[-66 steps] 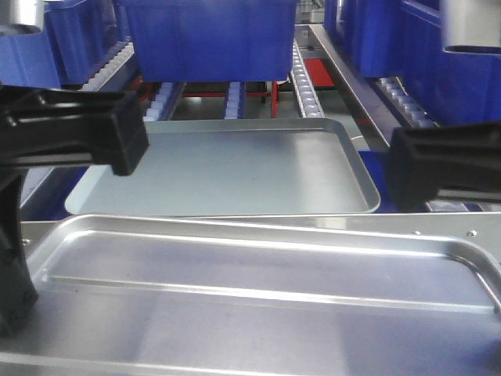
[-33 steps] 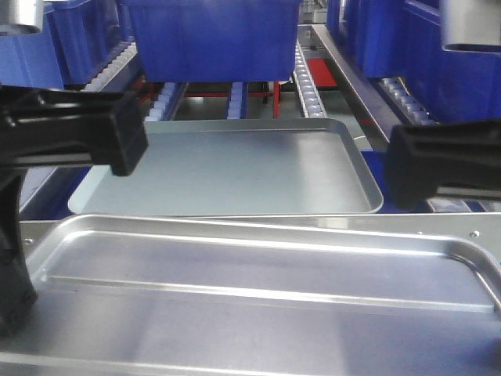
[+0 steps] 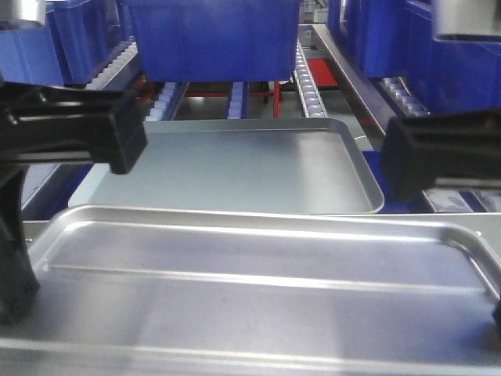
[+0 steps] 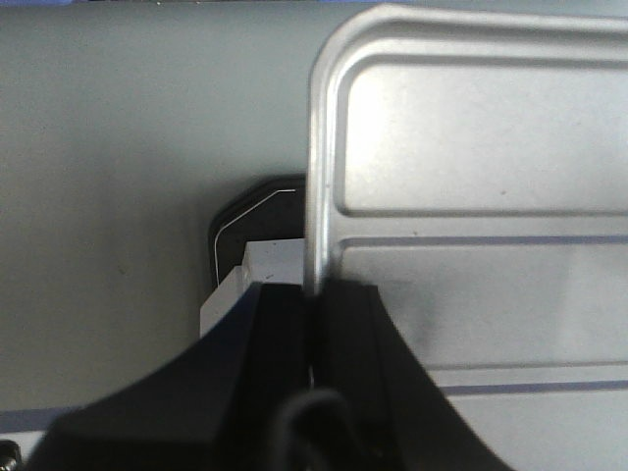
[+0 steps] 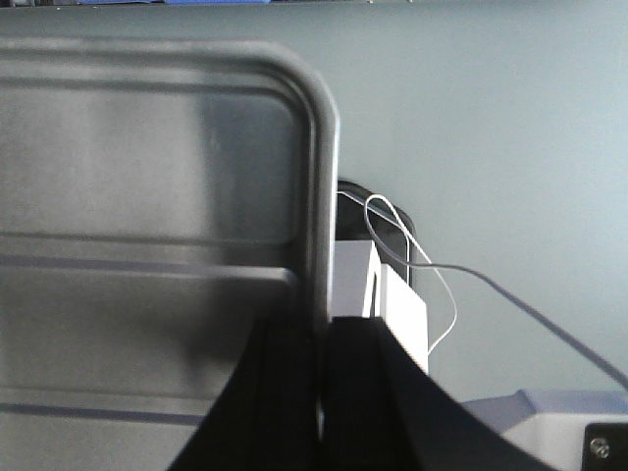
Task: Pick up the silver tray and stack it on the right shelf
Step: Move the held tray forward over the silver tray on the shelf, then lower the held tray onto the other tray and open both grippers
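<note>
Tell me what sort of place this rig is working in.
Likely a factory or warehouse storage area: a flow rack with rails of small white rollers holds big blue bins, and a smooth metal tray lies on it.

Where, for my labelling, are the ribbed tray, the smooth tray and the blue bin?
ribbed tray [image 3: 258,257], front view, floor between ribs.
smooth tray [image 3: 235,168], front view, floor middle.
blue bin [image 3: 207,39], front view, front wall.
</note>
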Robot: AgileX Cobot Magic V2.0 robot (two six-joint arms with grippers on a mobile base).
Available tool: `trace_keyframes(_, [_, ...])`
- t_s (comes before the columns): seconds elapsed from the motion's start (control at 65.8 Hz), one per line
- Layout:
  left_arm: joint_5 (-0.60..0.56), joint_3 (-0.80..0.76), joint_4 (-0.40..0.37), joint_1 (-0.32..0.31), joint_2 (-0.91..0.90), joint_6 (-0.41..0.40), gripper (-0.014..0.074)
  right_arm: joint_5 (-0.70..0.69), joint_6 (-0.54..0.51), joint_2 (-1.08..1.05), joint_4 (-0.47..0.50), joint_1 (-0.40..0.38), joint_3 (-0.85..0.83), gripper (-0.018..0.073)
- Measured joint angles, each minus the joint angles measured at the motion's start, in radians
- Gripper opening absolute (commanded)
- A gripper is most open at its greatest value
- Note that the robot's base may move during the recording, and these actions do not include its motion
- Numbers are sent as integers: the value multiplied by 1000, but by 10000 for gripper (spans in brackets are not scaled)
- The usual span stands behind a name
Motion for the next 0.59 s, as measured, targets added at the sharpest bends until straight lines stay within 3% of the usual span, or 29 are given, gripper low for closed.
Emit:
trace_keyframes(0.091, [8,-7,28,10,0,17,-94,-20,-56,0,-6,-26,-27,78])
trace_keyframes(0.167, [-11,-18,44,60,0,55,-94,-47,-107,2,-13,-71,-60,78])
trace_keyframes(0.319, [-103,-42,48,195,0,132,-94,-118,-185,41,-19,-192,-125,78])
trace_keyframes(0.471, [-245,-72,48,334,12,295,-94,-215,-290,147,-27,-314,-201,78])
trace_keyframes(0.593, [-321,-123,36,437,73,377,-93,-275,-348,260,-29,-388,-295,78])
